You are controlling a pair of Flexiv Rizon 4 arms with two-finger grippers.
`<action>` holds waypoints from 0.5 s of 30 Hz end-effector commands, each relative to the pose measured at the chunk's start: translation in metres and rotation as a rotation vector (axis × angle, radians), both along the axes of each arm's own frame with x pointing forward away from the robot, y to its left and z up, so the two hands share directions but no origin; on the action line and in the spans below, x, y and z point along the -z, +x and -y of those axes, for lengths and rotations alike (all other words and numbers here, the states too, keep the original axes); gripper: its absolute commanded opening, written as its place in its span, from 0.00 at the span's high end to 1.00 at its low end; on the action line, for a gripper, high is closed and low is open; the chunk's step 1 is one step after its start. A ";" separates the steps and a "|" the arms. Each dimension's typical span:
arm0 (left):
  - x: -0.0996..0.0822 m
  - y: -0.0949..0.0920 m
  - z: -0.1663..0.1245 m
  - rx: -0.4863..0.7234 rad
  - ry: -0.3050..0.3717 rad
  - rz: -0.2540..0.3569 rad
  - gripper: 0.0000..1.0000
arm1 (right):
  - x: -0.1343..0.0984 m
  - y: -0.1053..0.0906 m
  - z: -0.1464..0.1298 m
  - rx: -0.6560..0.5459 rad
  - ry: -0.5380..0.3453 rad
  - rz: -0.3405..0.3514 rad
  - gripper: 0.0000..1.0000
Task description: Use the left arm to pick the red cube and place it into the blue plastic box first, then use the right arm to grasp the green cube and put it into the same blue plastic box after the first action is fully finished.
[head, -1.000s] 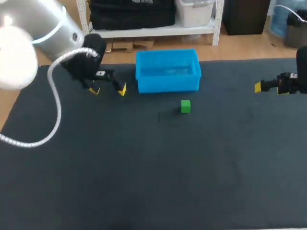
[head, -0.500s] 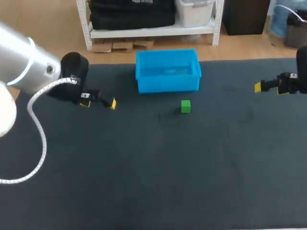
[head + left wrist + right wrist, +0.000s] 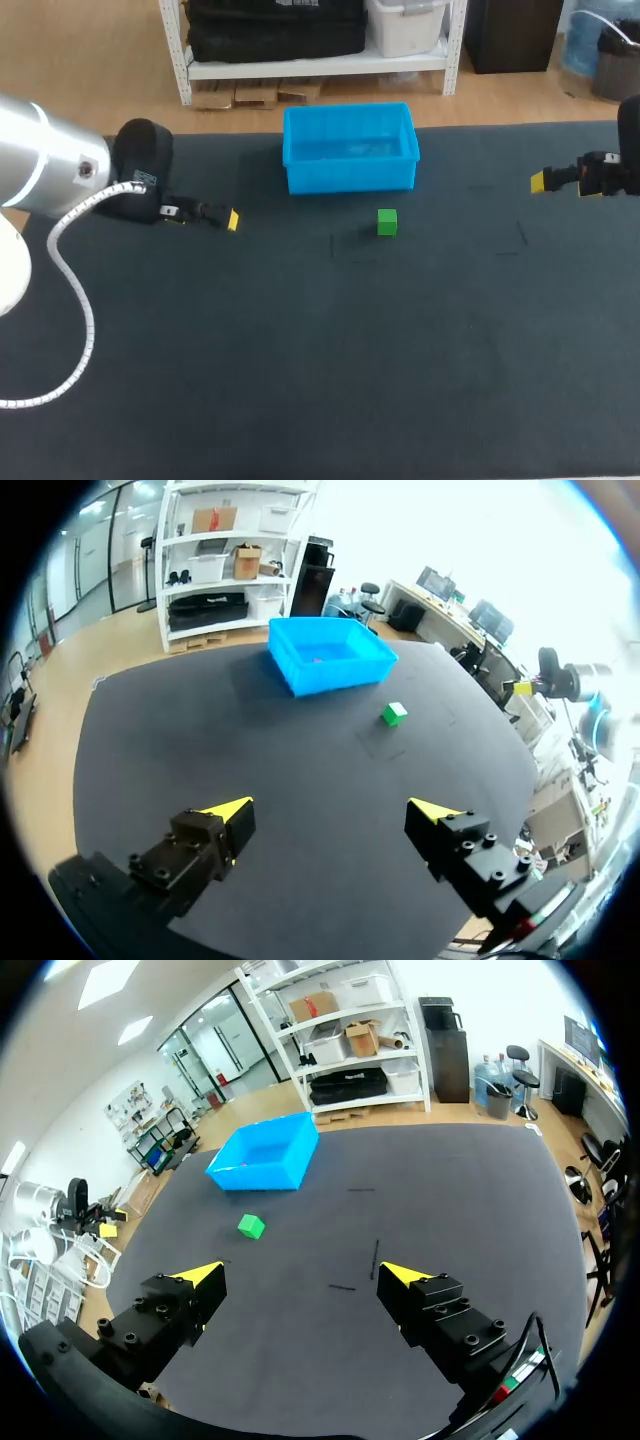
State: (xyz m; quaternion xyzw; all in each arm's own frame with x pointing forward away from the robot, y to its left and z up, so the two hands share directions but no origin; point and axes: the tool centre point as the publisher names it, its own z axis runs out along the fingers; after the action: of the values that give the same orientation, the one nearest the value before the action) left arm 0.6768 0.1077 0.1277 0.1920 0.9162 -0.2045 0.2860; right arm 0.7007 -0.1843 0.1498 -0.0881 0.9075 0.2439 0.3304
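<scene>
"Head view, then: where's the green cube?"
"On the table, just on the near side of the blue box, toward its right end and not touching it."
"And the red one?"
"Can't say for sure. The left wrist view shows a reddish speck inside the box, too small to tell."
"The arms?"
"The left gripper hangs to the left of the box, well apart from it, fingers spread with nothing between them. The right gripper sits at the far right of the table, well clear of the cube, fingers likewise parted and holding nothing."
</scene>
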 end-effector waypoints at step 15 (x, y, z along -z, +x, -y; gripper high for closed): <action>-0.007 -0.004 -0.005 0.091 -0.010 -0.026 0.00 | -0.020 0.000 -0.028 0.043 -0.192 0.018 0.00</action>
State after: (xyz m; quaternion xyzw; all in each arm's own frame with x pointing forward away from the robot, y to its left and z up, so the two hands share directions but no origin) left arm 0.6738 0.1107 0.1345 0.2283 0.9104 -0.2217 0.2643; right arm 0.7034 -0.1707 0.1590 -0.1289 0.9064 0.2264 0.3326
